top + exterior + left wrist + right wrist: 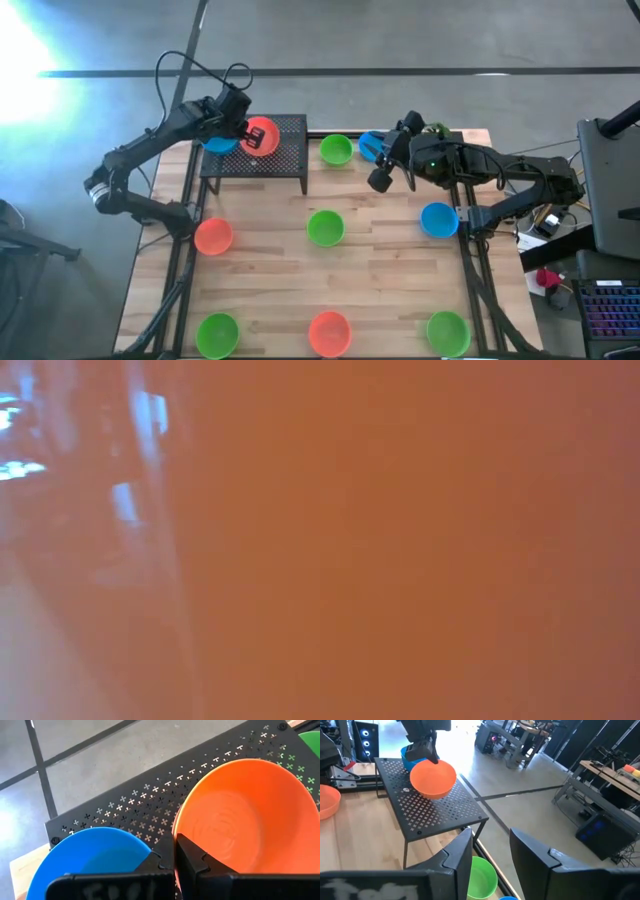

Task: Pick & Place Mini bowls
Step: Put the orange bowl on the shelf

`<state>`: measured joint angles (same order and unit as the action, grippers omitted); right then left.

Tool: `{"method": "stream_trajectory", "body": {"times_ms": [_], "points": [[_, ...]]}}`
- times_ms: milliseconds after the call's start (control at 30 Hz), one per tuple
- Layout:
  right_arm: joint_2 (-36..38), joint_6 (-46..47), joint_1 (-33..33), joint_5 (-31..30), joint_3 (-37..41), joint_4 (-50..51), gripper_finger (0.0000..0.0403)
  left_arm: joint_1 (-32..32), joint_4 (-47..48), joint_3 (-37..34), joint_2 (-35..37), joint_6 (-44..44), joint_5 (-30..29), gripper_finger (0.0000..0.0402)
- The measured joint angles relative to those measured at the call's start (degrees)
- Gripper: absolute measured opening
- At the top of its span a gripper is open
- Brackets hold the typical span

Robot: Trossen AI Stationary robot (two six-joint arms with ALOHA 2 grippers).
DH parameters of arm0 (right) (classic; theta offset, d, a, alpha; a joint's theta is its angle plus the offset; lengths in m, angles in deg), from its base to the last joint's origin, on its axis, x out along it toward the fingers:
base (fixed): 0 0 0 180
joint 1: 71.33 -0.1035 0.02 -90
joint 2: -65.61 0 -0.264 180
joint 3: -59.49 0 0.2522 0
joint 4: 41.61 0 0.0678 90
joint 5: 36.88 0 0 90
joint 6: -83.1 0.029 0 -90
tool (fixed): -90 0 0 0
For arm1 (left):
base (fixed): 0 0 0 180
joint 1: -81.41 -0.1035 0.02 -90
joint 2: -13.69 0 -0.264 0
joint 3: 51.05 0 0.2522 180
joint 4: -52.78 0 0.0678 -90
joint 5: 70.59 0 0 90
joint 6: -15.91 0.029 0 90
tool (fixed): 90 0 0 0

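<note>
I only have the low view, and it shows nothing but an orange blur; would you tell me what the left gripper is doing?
Observer: The left gripper is shut on the rim of an orange bowl over the black mesh stand.
Operator: Thank you. Is anything else on that stand?
Observer: Yes, a blue bowl sits at the stand's left end, beside the held one.
Operator: And where is the right gripper?
Observer: The right gripper is open and empty, hovering near the table's far edge beside another blue bowl.
</note>
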<state>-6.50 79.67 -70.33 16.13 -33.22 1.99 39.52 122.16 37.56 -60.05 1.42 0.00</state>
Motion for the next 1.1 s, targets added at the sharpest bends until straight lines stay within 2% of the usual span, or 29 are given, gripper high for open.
{"method": "stream_trajectory", "body": {"times_ms": [800, 1100], "points": [[0.0, 0.0, 0.0, 0.0, 0.0, -0.04, 0.0121, 0.0, -1.16, -0.13, 0.0, 2.38, -3.08, 0.0001], [0.0, 0.0, 0.0, 0.0, 0.0, -0.04, 0.0126, 0.0, -1.35, -0.15, 0.0, 2.07, -3.08, 0.0062]]}}
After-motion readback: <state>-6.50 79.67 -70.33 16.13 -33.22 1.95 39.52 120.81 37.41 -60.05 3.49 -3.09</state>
